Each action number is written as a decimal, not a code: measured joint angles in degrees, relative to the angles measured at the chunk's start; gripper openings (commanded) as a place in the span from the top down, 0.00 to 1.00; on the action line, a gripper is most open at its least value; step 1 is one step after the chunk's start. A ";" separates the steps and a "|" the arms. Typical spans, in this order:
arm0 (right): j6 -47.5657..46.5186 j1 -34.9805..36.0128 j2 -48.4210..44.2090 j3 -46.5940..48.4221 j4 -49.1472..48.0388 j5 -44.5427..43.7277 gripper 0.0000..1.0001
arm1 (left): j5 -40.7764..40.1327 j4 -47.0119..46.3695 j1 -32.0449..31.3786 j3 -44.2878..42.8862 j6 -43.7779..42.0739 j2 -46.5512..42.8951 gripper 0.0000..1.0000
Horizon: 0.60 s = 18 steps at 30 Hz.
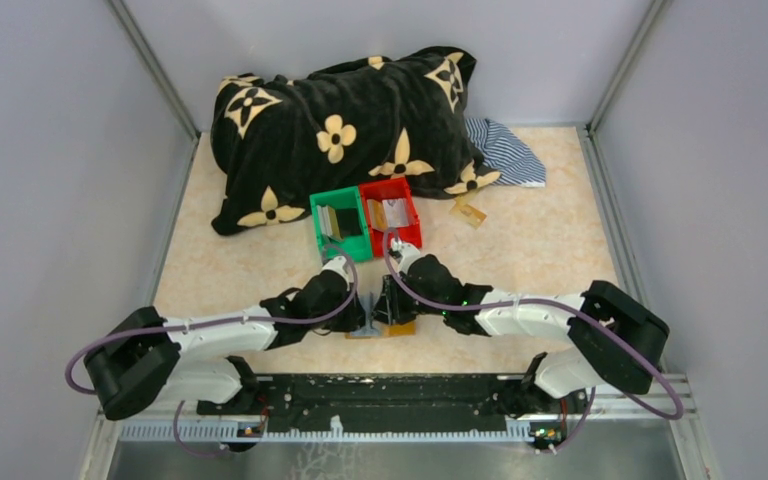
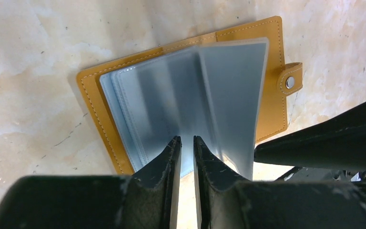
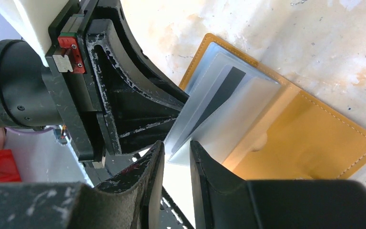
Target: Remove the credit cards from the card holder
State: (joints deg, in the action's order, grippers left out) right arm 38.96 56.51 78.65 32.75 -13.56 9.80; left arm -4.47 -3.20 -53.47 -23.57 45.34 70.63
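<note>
The left claw (image 2: 184,140) is pressed almost together, pinching a grey page (image 2: 171,105) of the card holder (image 2: 270,102). The right claw (image 3: 175,144) is partly open at another page. I think they spread the pages to open the pockets. The holder lies open on the surface (image 2: 28,57), low middle of the top view. A grey card shows through a cloudy page.

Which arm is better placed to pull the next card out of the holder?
Right, probably. The left gripper pinches a raised sleeve of the card holder, steadying it. The right gripper sits at the edge of the sleeve showing a grey card.
</note>
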 measured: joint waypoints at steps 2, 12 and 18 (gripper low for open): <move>-0.02 0.02 0.02 0.02 -0.02 0.00 0.73 | 0.04 -0.57 0.09 0.00 0.00 0.26 0.78; 0.07 0.17 2.54 0.02 -0.48 0.33 0.73 | -0.55 2.10 0.28 0.04 -0.04 -1.66 0.78; 0.15 0.37 3.30 -0.09 -0.52 0.13 0.74 | -4.22 11.47 0.76 1.01 -0.22 -9.25 0.77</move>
State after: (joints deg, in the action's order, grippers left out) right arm 39.11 56.88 81.95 32.67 -14.09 9.93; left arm -8.69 8.27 -52.71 -22.57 45.12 61.39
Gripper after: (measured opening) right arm 0.270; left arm 0.225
